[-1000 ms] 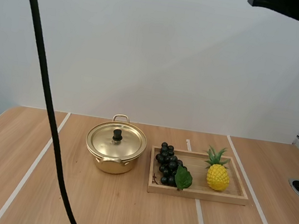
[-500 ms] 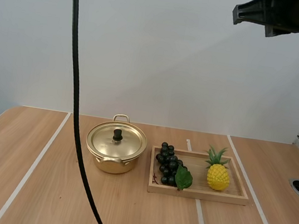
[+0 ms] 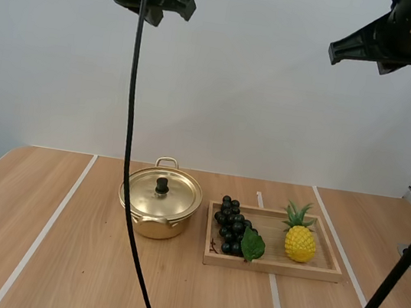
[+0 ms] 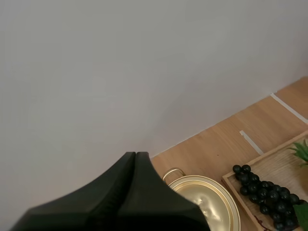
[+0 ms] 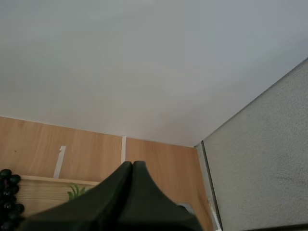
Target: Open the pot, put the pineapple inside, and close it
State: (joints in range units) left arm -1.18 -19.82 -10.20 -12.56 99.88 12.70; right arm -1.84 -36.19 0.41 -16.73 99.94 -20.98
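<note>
Lid (image 3: 161,192) on pot (image 3: 150,226); tray (image 3: 274,267) holds grapes (image 3: 230,225), pineapple (image 3: 299,242). My left end effector (image 4: 135,155) and right end effector (image 5: 132,164): closed, empty.

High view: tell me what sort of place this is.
Probably a robot lab test bench, not a kitchen: a wooden table marked with white tape lines, a bare white wall, and props, a pineapple and grapes on a tray beside a gold pot.

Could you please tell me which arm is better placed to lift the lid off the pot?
Left, probably: the left claw, shut, hangs high with the lid and pot just ahead of it, while the right claw hangs nearer the tray and pineapple.
</note>
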